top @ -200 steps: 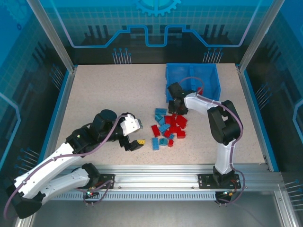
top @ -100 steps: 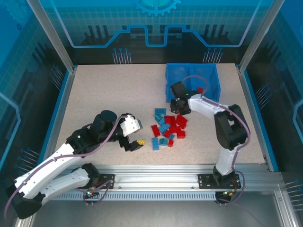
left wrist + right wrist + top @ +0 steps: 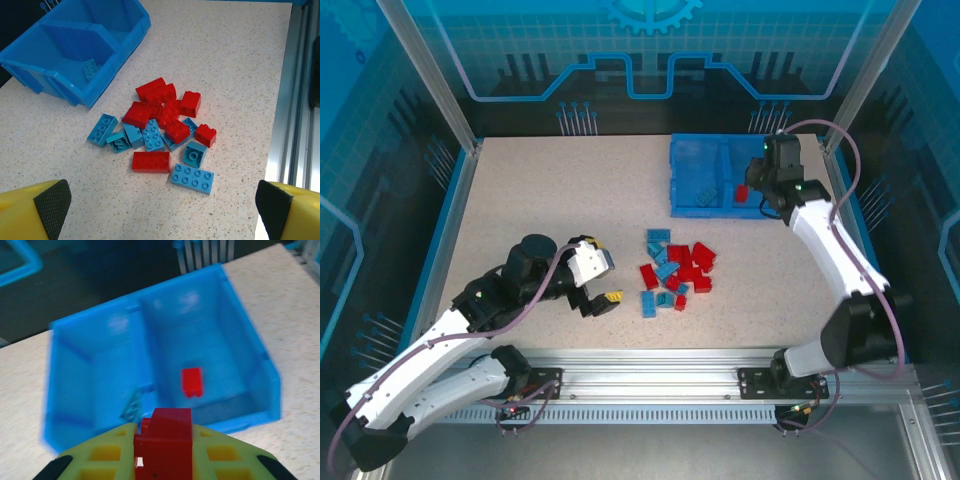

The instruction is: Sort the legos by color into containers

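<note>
The right hand (image 3: 162,462) grips a red lego (image 3: 164,432). At 12 o'clock lies the bin (image 3: 260,385), with a red brick (image 3: 192,382) in its right compartment (image 3: 210,347). The left hand (image 3: 162,202) is spread wide, with the loose legos (image 3: 160,127) at its 12 o'clock on the surface (image 3: 240,60).

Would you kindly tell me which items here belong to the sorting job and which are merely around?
Job: loose legos pile; blue bin; held red brick in right end effector; binned red brick; binned light blue brick.
Merely around: aluminium rail; glowing back panel.
</note>
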